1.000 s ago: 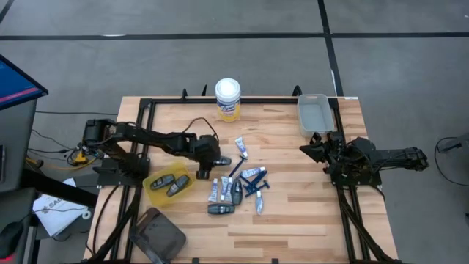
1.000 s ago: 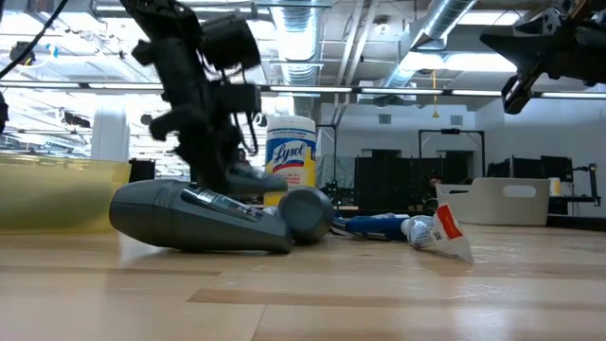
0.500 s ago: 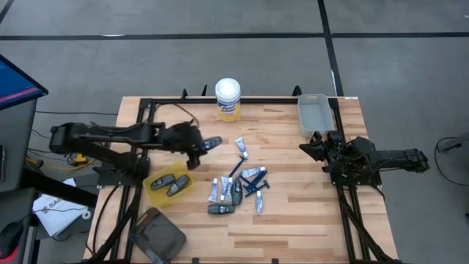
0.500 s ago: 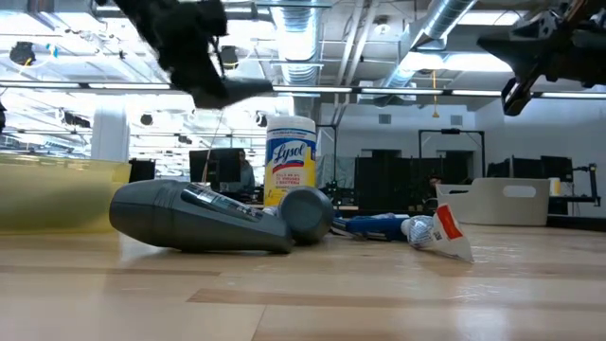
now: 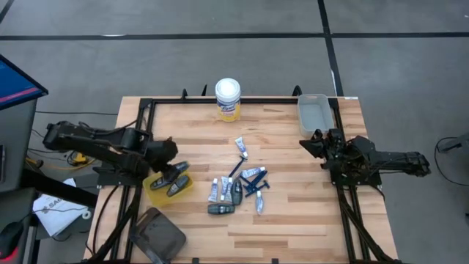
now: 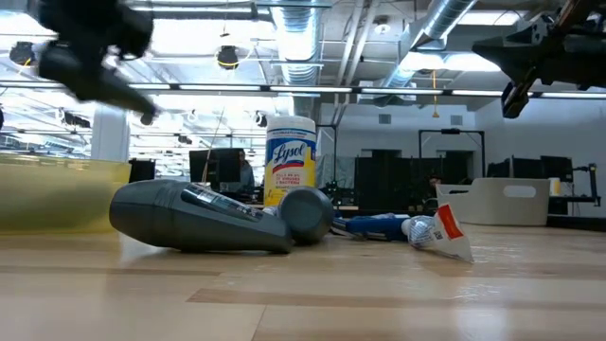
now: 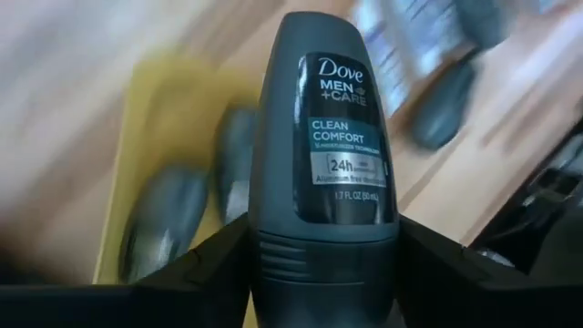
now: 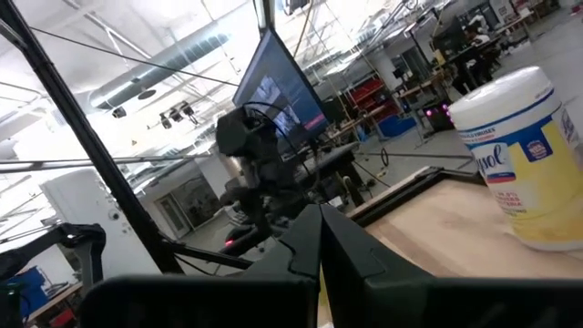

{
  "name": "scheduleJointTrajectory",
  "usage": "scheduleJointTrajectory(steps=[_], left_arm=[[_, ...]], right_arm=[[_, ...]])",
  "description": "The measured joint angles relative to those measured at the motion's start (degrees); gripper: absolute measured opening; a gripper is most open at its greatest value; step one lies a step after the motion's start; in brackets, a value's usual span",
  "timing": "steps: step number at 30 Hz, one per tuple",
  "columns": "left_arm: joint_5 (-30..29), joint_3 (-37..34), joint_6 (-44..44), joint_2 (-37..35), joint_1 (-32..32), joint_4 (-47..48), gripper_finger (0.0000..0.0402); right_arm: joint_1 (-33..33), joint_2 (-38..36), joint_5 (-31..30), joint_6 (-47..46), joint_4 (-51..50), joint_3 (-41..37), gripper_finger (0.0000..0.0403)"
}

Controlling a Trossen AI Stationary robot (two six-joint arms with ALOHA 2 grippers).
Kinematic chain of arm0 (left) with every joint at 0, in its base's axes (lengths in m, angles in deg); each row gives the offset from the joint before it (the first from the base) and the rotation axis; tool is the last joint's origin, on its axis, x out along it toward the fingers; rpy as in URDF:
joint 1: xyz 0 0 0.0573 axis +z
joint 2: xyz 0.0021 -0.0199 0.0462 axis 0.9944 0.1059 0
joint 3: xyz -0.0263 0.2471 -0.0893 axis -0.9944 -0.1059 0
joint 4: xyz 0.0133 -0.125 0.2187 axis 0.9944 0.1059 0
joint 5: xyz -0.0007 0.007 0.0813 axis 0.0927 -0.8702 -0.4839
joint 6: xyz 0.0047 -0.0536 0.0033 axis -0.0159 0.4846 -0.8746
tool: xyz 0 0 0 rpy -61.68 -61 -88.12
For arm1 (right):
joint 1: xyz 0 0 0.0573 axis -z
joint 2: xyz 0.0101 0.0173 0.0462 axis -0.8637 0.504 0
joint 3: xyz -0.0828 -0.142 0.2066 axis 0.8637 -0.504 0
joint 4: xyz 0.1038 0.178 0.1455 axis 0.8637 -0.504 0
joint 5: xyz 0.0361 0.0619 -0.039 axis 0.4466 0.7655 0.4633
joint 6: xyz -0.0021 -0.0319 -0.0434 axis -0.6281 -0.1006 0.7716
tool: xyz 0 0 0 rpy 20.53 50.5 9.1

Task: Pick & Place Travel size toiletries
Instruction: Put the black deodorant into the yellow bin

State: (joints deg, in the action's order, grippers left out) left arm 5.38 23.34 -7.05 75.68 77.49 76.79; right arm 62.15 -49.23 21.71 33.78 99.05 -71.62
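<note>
Gripping a deodorant stick (image 7: pixel 324 173) crosswise in the left gripper (image 5: pixel 167 150) above the yellow tray (image 5: pixel 189 189); rigid, light, smooth plastic, likely slippery. Right gripper (image 5: pixel 316 141) clenched empty.

Matt grey plastic deodorant stick (image 7: pixel 326 173)

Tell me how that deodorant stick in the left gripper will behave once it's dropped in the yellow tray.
The deodorant stick looks rigid and smooth, so it may slip between the left gripper's fingers. Its rounded body will probably roll or slide until it meets the two sticks already lying in the yellow tray.
</note>
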Motion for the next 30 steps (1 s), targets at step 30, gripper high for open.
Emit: scheduleJointTrajectory(steps=[30], left_arm=[[6.3,-2.5,15.9,13.6,-17.1,6.4,0.0212]], right_arm=[[-0.1,0.0,0.0,0.0,-1.5,0.0,0.0]])
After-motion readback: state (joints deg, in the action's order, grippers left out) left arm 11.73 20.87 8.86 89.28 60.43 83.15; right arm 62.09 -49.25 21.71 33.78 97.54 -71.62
